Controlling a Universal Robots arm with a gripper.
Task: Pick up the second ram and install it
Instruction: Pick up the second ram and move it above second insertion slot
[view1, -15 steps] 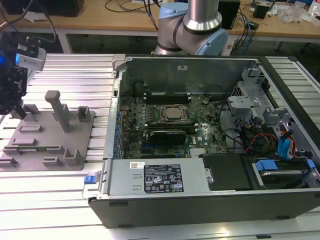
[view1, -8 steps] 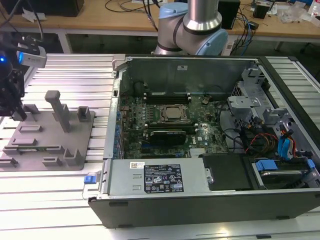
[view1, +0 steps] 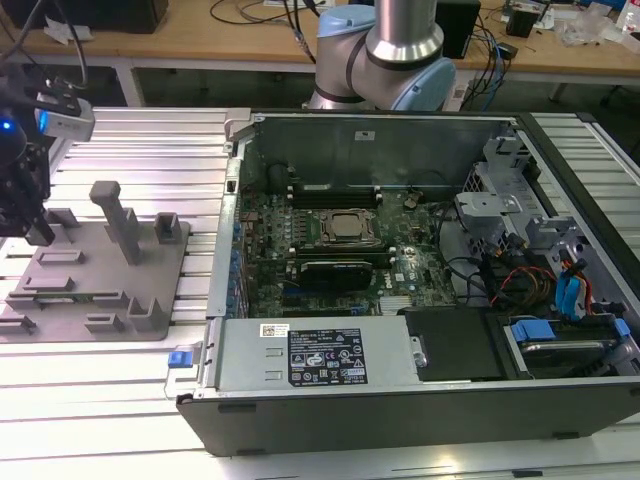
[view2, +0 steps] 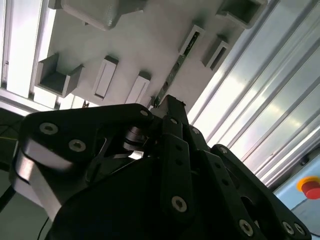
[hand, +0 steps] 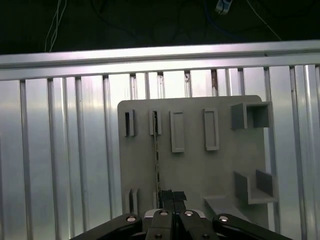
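Second ram (hand: 157, 155), a long, thin green circuit-board stick seen edge-on, stands on its narrow edge along the flat grey plastic fixture plate (hand: 200, 170). Its far end sits in one of the plate's raised slot blocks (hand: 152, 125), and its near end sits in another, below the tips of the black claw (hand: 173, 194). In the second wrist view the same green stick (view2: 173, 70) slants from that block down to the claw (view2: 170, 102) and disappears behind it.

The claw is clenched, with its fingertip pads (hand: 166, 195) pressed together and no gap showing. The stick is well below them, slightly to one side of their seam. It is neither pinched between them nor touching.

The plate lies on a ribbed aluminium counter (hand: 65, 160). Beyond the ram it also carries further raised slot frames and open-sided square pockets (hand: 250, 116).

In the exterior view the claw (view1: 40, 235) hangs tips-down over the plate (view1: 100, 270), well clear of its surface. A tall grey post (view1: 120, 215) rises from the plate near the claw, toward the exterior view's right.

Well apart from the claw, farther to that same side, a dark open metal computer case (view1: 400, 420) lies on the counter (view1: 130, 140). Inside it is a green motherboard (view1: 285, 215) with a square silver processor (view1: 347, 227). A wide black expansion card (view1: 340, 270) sits just beside the processor. At the end of the case farthest from the claw are red and black cables (view1: 520, 280) and a drive bay with blue tabs (view1: 570, 295).
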